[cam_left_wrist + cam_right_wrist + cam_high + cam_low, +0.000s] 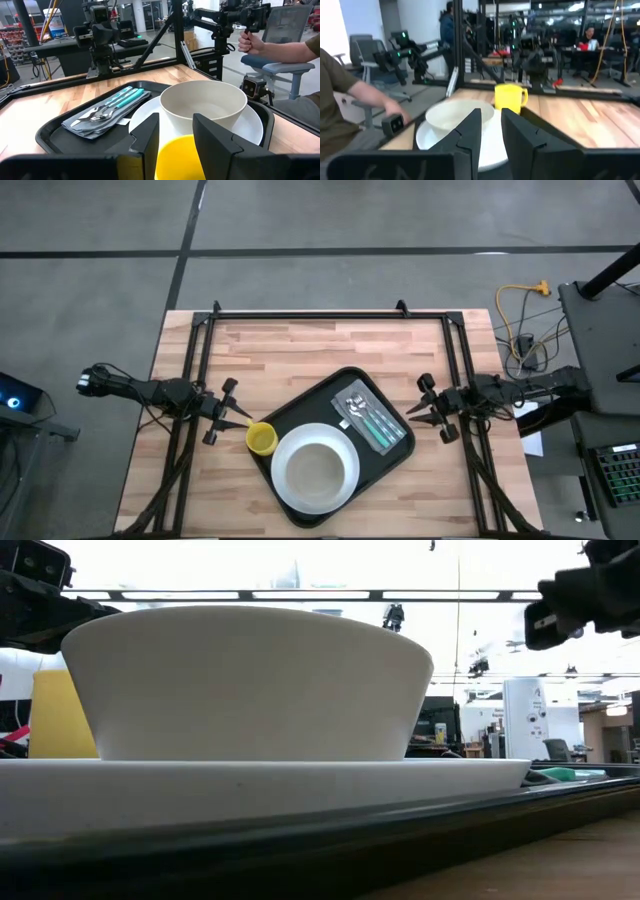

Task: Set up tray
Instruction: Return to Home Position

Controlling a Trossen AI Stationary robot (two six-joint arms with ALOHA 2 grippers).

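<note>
- Worktop (300, 345): black tray (310, 405) skewed, just toward 6 o'clock of centre.
- At tray's 9 o'clock, left jaws; at 3 o'clock, right jaws: both part-open, holding nothing.
- On tray: white plate (282, 492) carrying bowl (318, 470).
- Napkin (392, 442) with cutlery (368, 418) at plate's 2 o'clock.
- Yellow cup (261, 439) at plate's 10 o'clock.

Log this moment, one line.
tray: plate, bowl, napkin with cutlery | cup: on tray | left pincer: open, facing cup | right pincer: open, beside tray

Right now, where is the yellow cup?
In the high view, the yellow cup sits at the tray's left edge, between the left gripper and the white plate.
</note>
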